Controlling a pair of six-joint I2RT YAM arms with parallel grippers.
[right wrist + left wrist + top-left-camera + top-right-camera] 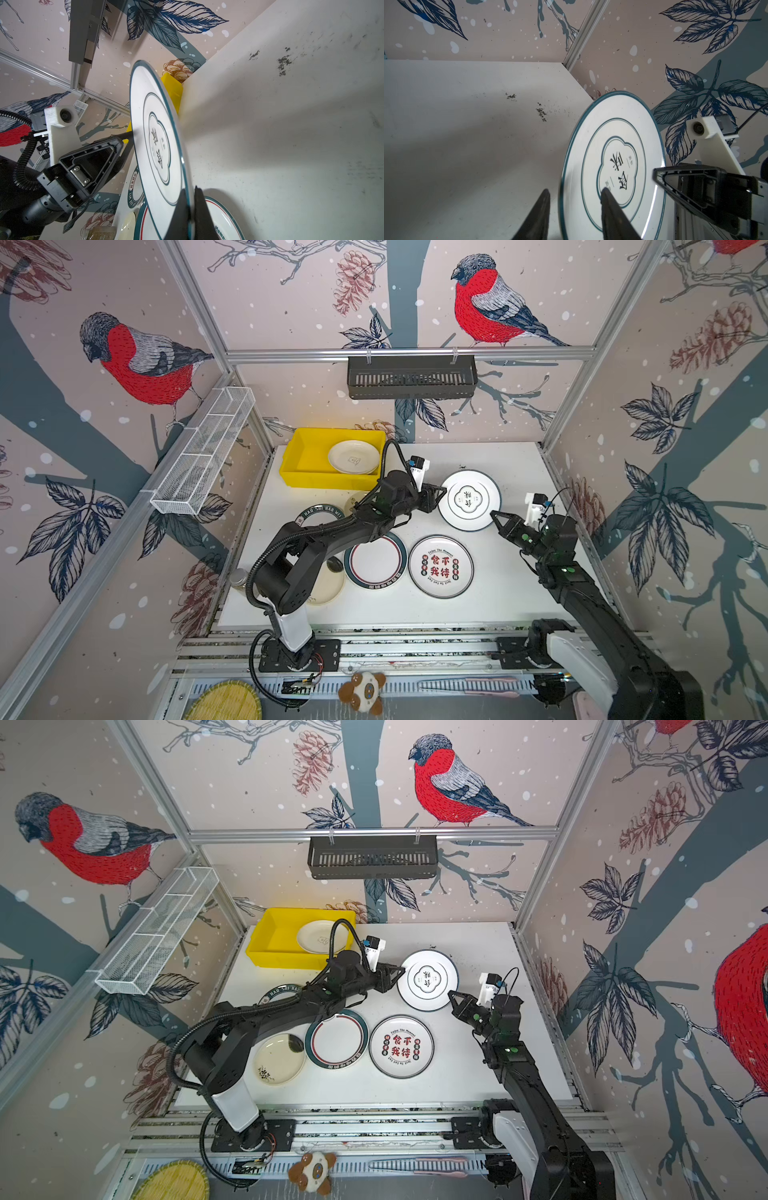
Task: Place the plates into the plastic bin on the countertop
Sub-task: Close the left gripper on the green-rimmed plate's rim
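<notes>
The teal-rimmed plate (469,499) is round, shallow and white. It has a thin teal line on its rim, a second fine ring inside that, and a lobed flower outline at the centre framing two black Chinese characters. In both top views it is at about 2 o'clock over the bench (490,601). The right wrist view shows the teal-rimmed plate (160,145) held at a tilt rather than lying flat.

The right gripper (190,193) has its fingers pressed together on the plate's rim, pinching it at about 4 o'clock. The left gripper (575,191) is at the rim's 9 o'clock. Its fingers are spread, one on each side of the rim, and I cannot tell whether either touches it.

The yellow bin (309,460) stands at the bench's 11 o'clock corner, with a cream plate (353,457) lying in its right half. A red-lettered plate (440,566) and a red-ringed plate (376,560) lie flat side by side near 6 o'clock.
</notes>
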